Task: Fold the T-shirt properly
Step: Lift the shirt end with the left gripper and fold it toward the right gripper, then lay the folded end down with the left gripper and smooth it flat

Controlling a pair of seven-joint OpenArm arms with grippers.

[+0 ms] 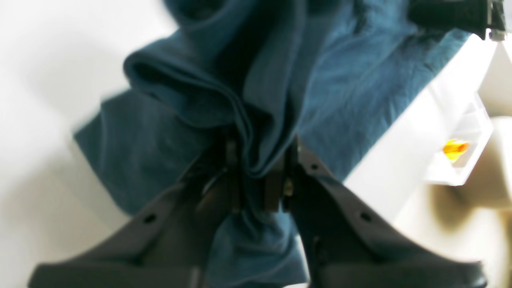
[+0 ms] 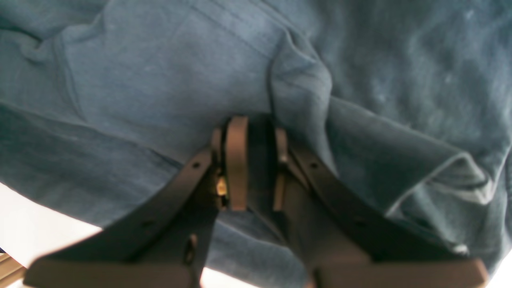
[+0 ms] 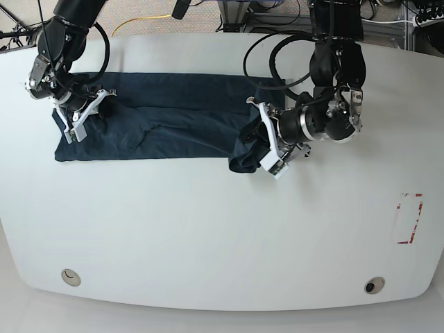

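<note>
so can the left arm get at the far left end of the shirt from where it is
Probably not: the left pincer is shut on the T-shirt at its opposite end, and the right pincer already grips the far end.

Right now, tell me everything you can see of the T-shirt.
The T-shirt is plain dark navy soft cloth with no print, lying as a long band across the far half of the white table. The left gripper is shut on a bunched end, raising rumpled folds; the right gripper is shut on the opposite end. The middle lies flat, lightly creased.
</note>
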